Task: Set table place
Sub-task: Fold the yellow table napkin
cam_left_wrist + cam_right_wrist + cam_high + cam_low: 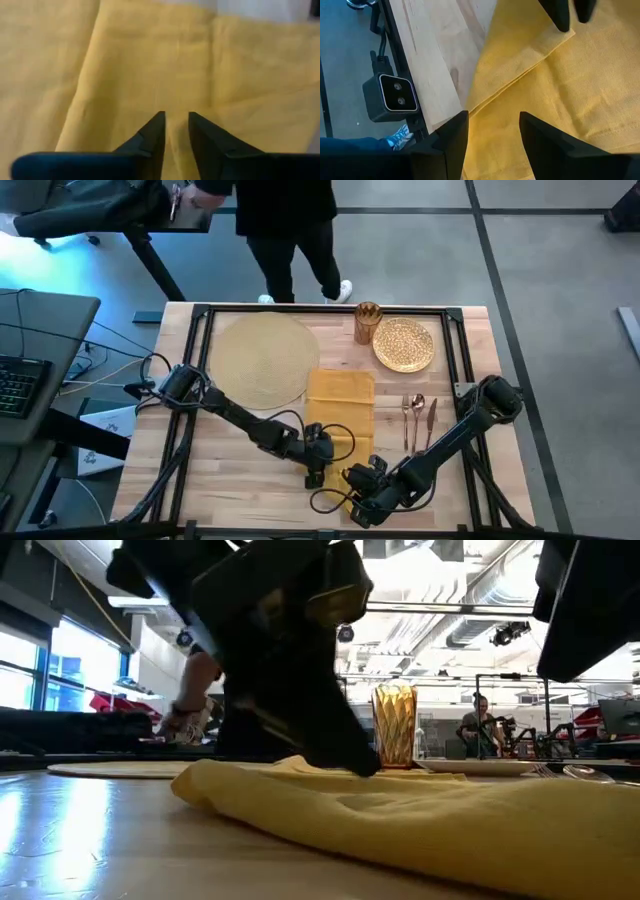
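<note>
Where table (200, 470) ends, person (290, 225) stands.

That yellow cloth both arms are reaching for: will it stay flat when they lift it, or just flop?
The napkin will probably flop: it already lies in soft folds and a raised hump in the low view. Likely light, being thin layered fabric. It may drag and bunch on the table rather than slide cleanly, so the left gripper and right gripper pinching separate spots seems sensible.
</note>
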Controlling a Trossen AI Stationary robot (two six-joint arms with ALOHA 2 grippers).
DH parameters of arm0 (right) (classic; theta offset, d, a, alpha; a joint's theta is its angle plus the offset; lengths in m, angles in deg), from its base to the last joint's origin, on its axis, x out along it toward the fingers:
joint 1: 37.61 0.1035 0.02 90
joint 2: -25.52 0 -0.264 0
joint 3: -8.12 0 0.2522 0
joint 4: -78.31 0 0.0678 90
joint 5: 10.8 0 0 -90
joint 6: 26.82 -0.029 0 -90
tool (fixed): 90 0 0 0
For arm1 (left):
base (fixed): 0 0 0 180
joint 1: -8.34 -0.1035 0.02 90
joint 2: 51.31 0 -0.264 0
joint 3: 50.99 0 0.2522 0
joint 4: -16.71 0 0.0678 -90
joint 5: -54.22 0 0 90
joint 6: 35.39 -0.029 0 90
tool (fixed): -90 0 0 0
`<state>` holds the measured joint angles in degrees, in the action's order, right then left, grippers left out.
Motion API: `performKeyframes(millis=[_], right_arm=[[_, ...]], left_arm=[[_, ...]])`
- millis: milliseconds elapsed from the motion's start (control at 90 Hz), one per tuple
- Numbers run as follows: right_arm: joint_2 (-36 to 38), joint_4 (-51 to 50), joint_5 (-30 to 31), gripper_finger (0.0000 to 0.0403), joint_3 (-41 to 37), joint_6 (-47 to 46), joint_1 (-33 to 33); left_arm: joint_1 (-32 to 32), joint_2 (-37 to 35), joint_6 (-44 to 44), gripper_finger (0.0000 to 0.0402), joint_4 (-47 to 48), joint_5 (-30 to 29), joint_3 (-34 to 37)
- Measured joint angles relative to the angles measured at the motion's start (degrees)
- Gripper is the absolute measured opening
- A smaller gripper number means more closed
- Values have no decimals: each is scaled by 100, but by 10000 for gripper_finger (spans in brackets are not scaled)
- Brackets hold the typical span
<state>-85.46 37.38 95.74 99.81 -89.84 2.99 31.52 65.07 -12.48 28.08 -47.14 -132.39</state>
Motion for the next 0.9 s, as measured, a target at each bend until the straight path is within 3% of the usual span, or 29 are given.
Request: performKeyframes(millis=[167, 411, 533, 900], right_arm=[[0, -4, -4, 161, 0, 1, 2], [-1, -23, -2, 161, 0, 1, 2], [0, -45, -4, 161, 0, 1, 0], [-19, -88, 137, 161, 0, 2, 2]], left_arm=[[-68, 144, -95, 95, -12, 406, 11], [-48, 167, -60, 7, -15, 479, 0], [44, -52, -271, 3, 72, 181, -27], [419, -412, -719, 1, 438, 64, -122]])
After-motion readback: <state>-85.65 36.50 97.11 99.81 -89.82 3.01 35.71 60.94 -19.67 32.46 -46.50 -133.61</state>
